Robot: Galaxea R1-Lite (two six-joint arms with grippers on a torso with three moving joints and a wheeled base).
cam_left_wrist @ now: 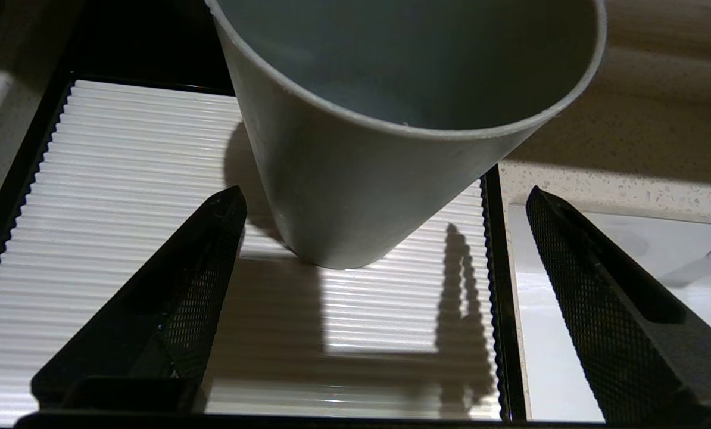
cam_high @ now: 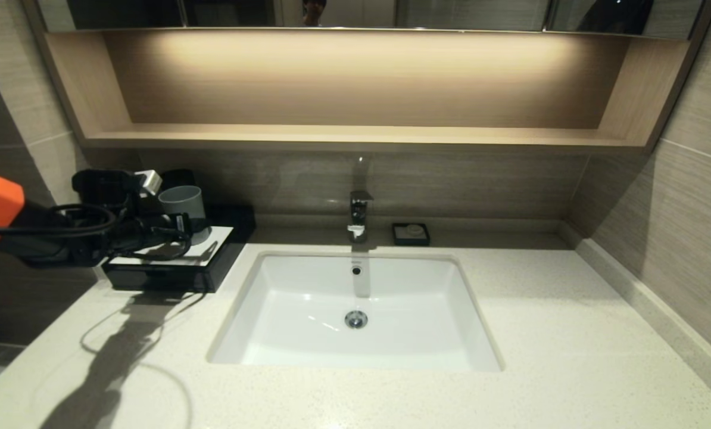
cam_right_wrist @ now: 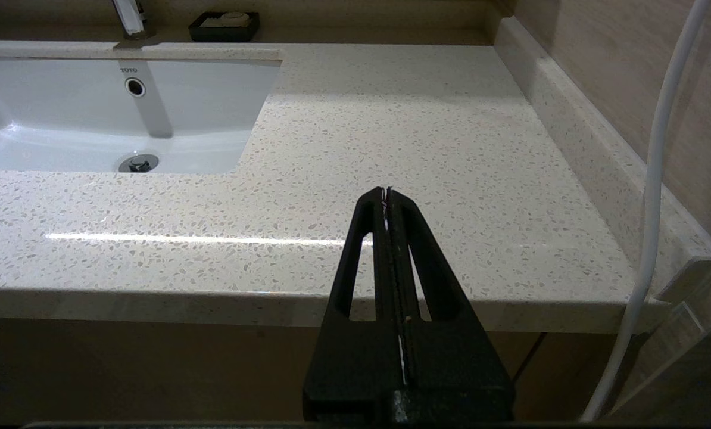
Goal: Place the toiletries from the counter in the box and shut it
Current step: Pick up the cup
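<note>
The black box with its white ribbed top panel stands at the counter's back left. No drawer stands out from its front in the head view. My left gripper hovers low over the panel, open and empty. Its fingers flank the foot of a grey cup that stands on the panel, without touching it. The toiletries are out of view. My right gripper is shut on nothing, off the counter's front edge at the right.
A white sink fills the counter's middle, with a chrome faucet behind it. A small black soap dish sits to the faucet's right. A raised stone ledge and the wall bound the right side. A white cable hangs there.
</note>
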